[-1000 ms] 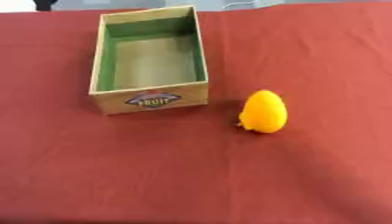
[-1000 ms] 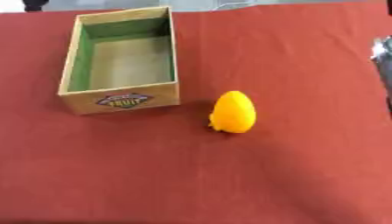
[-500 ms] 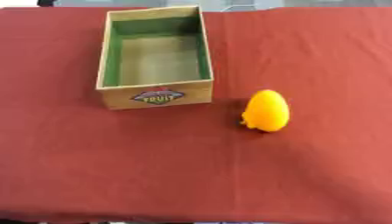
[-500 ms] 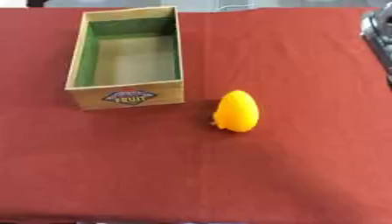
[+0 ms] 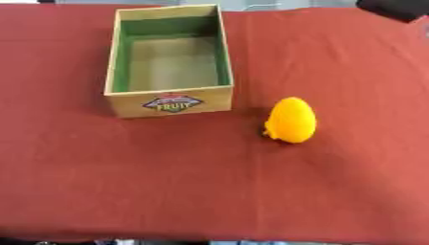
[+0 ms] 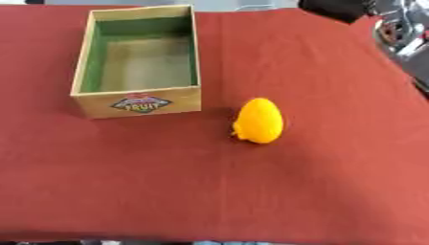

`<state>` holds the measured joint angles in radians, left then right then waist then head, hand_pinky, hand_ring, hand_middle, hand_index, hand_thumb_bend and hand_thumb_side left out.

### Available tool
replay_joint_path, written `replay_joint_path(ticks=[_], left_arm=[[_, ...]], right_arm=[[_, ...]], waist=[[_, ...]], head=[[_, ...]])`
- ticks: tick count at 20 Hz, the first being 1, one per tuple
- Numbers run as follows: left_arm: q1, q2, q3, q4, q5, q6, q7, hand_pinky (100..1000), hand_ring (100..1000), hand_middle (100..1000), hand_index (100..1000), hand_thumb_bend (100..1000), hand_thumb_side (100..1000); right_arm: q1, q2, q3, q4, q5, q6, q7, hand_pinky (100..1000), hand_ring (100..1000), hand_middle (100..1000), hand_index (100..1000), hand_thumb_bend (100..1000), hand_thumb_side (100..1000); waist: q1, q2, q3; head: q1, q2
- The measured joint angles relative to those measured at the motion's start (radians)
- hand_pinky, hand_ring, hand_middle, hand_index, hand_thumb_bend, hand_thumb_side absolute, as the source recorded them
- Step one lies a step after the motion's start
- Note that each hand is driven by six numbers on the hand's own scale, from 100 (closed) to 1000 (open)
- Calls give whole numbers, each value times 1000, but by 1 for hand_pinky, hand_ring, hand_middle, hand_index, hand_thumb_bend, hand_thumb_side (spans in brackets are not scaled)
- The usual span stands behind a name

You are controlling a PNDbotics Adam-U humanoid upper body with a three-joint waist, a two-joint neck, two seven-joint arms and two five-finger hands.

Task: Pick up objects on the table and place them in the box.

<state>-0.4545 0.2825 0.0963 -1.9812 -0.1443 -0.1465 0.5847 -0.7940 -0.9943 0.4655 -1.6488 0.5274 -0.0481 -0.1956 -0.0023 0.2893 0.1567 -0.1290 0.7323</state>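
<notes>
A yellow-orange, egg-shaped fruit (image 5: 291, 119) stands on the red tablecloth, to the right of the box's near corner and apart from it. The open cardboard box (image 5: 170, 103) with a green inner lining and a "FRUIT" label on its front wall sits at the upper left; nothing shows inside it. A black and silver part of my right arm or hand (image 6: 400, 29) shows at the upper right corner of the right eye view, far from the fruit. My left hand is out of sight.
The red cloth (image 5: 167, 182) covers the whole table. Its front edge (image 6: 209, 240) runs along the bottom of the picture. A dark shape (image 5: 392, 7) lies at the far right edge.
The whole picture has barely shifted, and the table's front edge still shows. The black and silver part at the upper right shows more than before. Fruit and box stay put.
</notes>
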Motion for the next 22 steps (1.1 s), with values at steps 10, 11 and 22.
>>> replay_joint_path(ticks=[10,11,22], left_arm=[[5,0,0,0,3,1,1,573,596,653,795,105,902],[5,1,1,0,3,1,1,573,596,653,795,106,902],[7,6,1,0,2,4,4,573,596,653,793,105,903]], right_arm=[[-149,128,239,236,142,-47,147,848,886,759,1000,618,909],[-161,141,262,254,147,-53,161,852,890,763,1000,633,911],[-188,172,362,216,50,-45,434,880,913,797,1000,632,894]], waist=[[5,0,-23],[7,0,-25],[9,0,-35]], head=[[9,-5],[12,-5],[20,-5]])
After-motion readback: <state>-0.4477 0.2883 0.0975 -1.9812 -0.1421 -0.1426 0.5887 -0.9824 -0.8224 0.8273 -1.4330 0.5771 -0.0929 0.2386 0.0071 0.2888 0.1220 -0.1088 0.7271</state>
